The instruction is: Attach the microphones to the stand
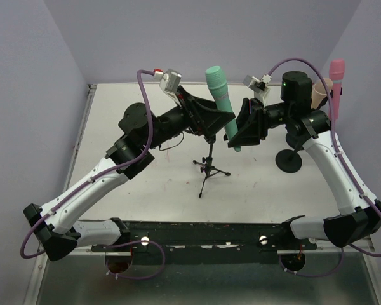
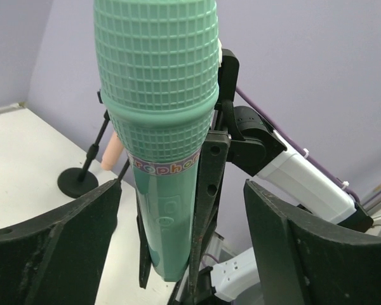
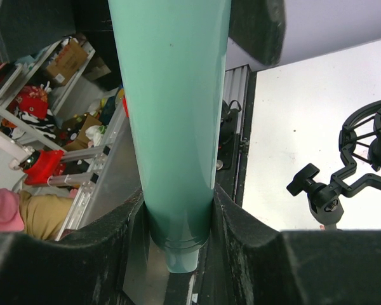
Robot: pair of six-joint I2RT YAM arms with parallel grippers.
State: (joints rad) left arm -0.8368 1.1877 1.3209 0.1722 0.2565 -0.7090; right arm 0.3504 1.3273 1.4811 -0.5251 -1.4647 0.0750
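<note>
Gripping the tail end of the teal mic (image 1: 220, 101) w/ the right fingers (image 3: 70, 260), shut on it from both sides, butt poking out just below the grip. Holding the left fingers (image 2: 51, 254) spread wide, one each side of the same mic approx mid-body, w/ a clear gap both sides, touching nothing. So carried by the right side alone: head up, somewhat tilted, in the air btwn the two wrists, above the table (image 1: 146, 190).

Just below that, slightly nearer: small tripod stand (image 1: 209, 170) on the table, nothing visibly fixed in its top. Black cage-style clip (image 3: 368, 149) near the mic in the right wrist view. Prob. that stand's holder, but hard to say for sure from this angle. Apart from the mic in any case, not seated.

Further out, rear right: round-base stand (image 1: 288, 160) w/ pink mic (image 1: 337, 79) and peach mic (image 1: 319, 95) up at its top, heads upward. Looks like two of three done, so approx two-thirds through.

Left to do, judging from this: bring the teal mic tail-first into the clip, press home, release.
</note>
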